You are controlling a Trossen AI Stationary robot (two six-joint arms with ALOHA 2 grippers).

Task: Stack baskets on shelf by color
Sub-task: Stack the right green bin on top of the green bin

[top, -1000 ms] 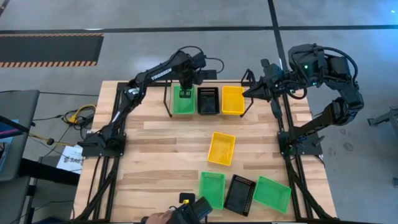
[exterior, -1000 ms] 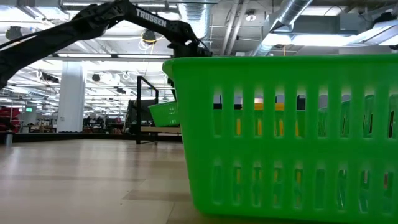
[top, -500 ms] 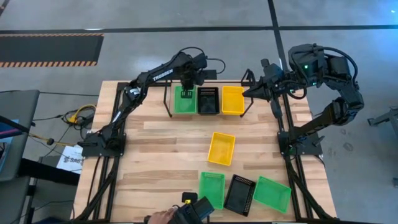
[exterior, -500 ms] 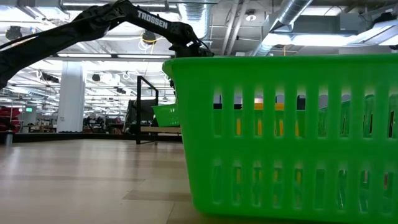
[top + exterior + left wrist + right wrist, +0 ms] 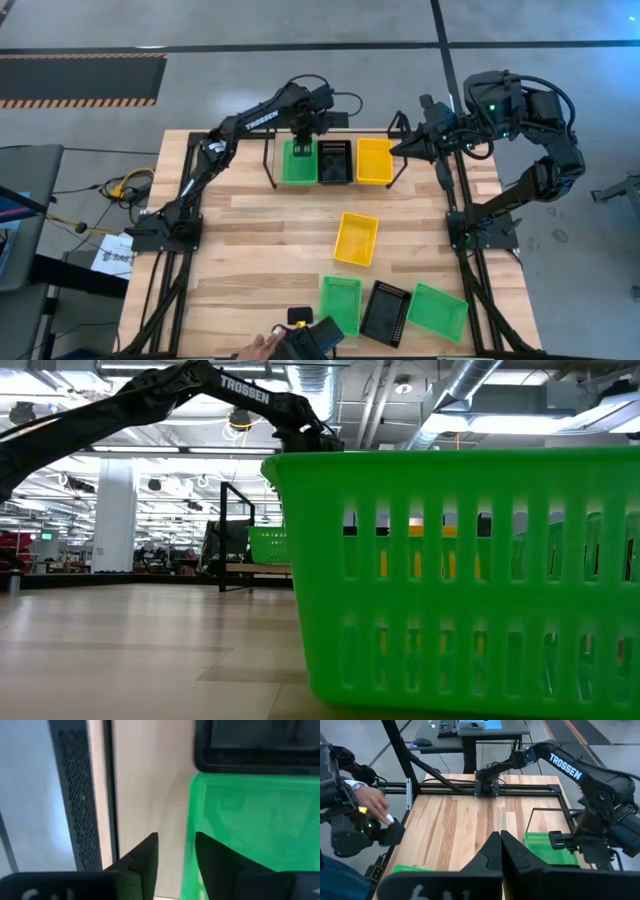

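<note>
1. Three baskets sit side by side on the shelf (image 5: 272, 160) at upper centre of the high view: green basket (image 5: 297, 163), black basket (image 5: 334, 162), yellow basket (image 5: 374, 161).
2. Left gripper (image 5: 301, 148) over the green basket's far end; in its wrist view the fingers (image 5: 145, 860) stand apart, straddling the basket's rim, not pinching it.
3. Right gripper (image 5: 396, 151) hangs just right of the shelf, fingers pressed together, holding nothing.
4. Loose yellow basket (image 5: 357, 239) mid-table.
5. Lower edge, left to right: second green basket (image 5: 340, 304), second black basket (image 5: 385, 313), third green basket (image 5: 437, 312).
6. Person's hand (image 5: 262, 346) at bottom edge.
</note>
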